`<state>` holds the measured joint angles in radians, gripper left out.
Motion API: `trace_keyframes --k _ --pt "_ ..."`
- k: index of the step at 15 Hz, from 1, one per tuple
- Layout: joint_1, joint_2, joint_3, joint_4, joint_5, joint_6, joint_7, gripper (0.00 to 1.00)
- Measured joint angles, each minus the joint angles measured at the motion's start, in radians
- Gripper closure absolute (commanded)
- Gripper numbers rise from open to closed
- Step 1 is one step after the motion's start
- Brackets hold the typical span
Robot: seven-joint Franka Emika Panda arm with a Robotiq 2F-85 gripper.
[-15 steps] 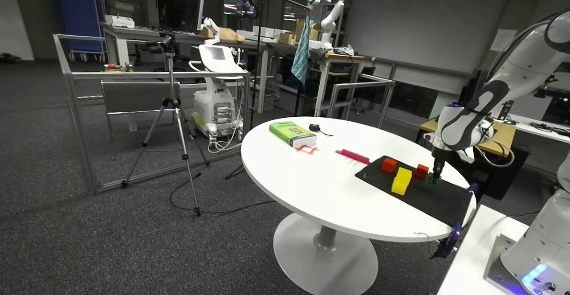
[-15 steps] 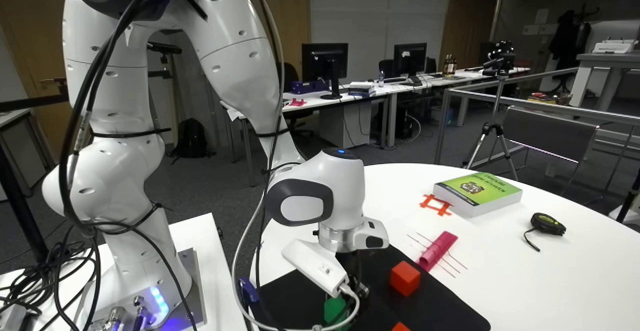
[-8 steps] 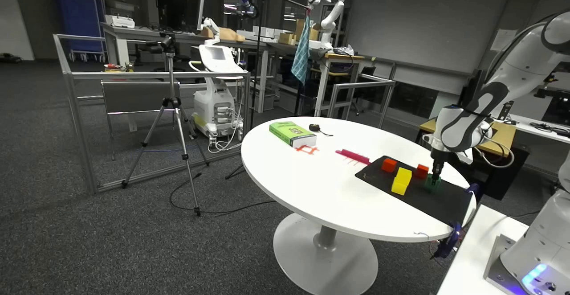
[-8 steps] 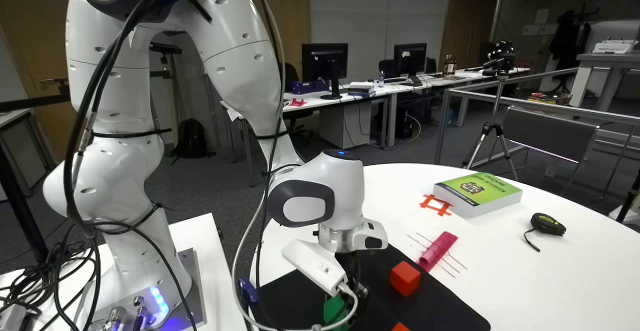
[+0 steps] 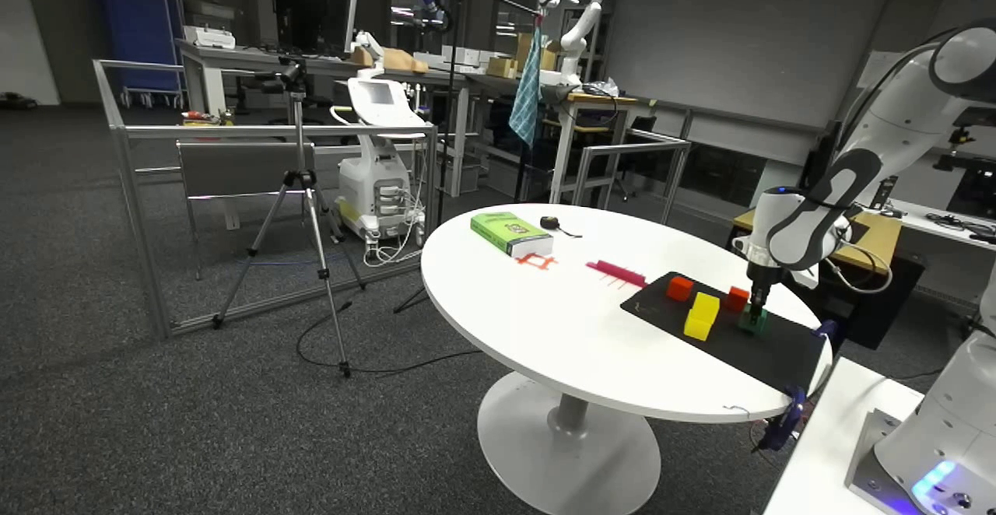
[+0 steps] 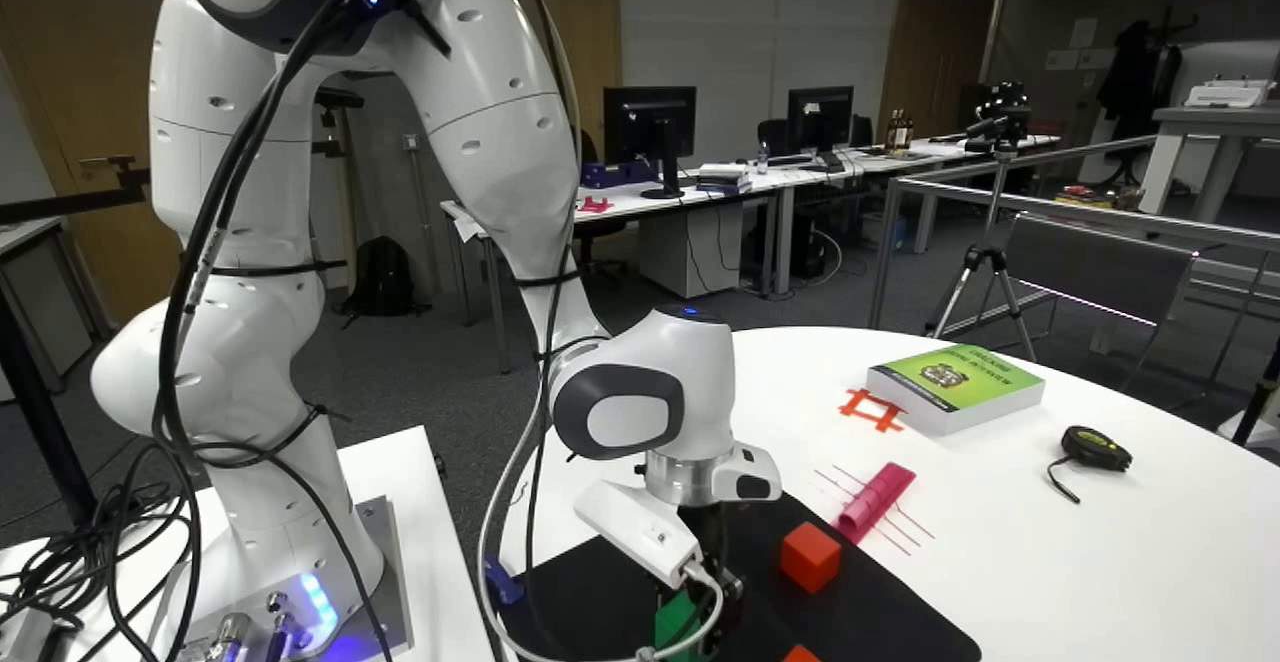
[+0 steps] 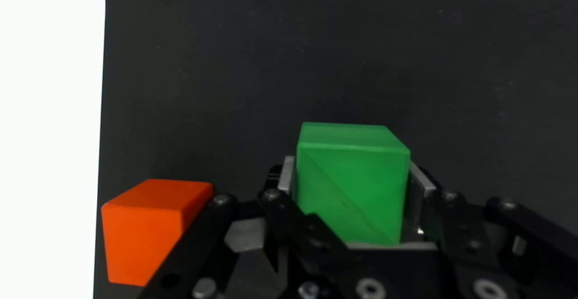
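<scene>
My gripper (image 7: 355, 175) is shut on a green cube (image 7: 350, 186), one finger on each side of it in the wrist view. Over the black mat (image 5: 778, 353), the fingers point down with the green cube (image 5: 752, 320) between them. Whether it touches the mat I cannot tell. An orange-red cube (image 7: 141, 238) sits left of the gripper in the wrist view. Two such cubes show in an exterior view, a nearer red cube (image 5: 738, 298) and a farther red cube (image 5: 679, 289). Beside them are yellow blocks (image 5: 703, 310). The arm and a cable partly hide the green cube (image 6: 676, 622).
On the round white table (image 5: 545, 313) lie a green book (image 5: 510, 232), a tape measure (image 6: 1095, 448), a pink part (image 6: 880, 500) with thin strands and an orange-red lattice piece (image 6: 872, 409). Blue clamps (image 5: 787, 420) grip the table edge by the mat. A cable loops beside the wrist.
The gripper and the green cube have shifted slightly together, a little to the left in one exterior view and to the right in the other. The arm's upper links moved too. The other objects stayed put.
</scene>
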<state>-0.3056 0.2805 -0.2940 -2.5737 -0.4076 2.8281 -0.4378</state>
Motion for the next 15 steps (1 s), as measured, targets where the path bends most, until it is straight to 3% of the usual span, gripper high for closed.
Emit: trace_keyframes --k 1,3,9,15 --pt "0.005 0.007 -0.003 0.005 -0.007 0.0 0.01 0.16" --pt "0.008 0.019 -0.004 0.015 -0.011 0.0 0.017 0.01" --pt "0.008 0.009 0.001 0.02 -0.002 0.0 0.016 0.0" --pt "0.013 -0.126 0.057 0.049 0.103 -0.082 0.017 0.0"
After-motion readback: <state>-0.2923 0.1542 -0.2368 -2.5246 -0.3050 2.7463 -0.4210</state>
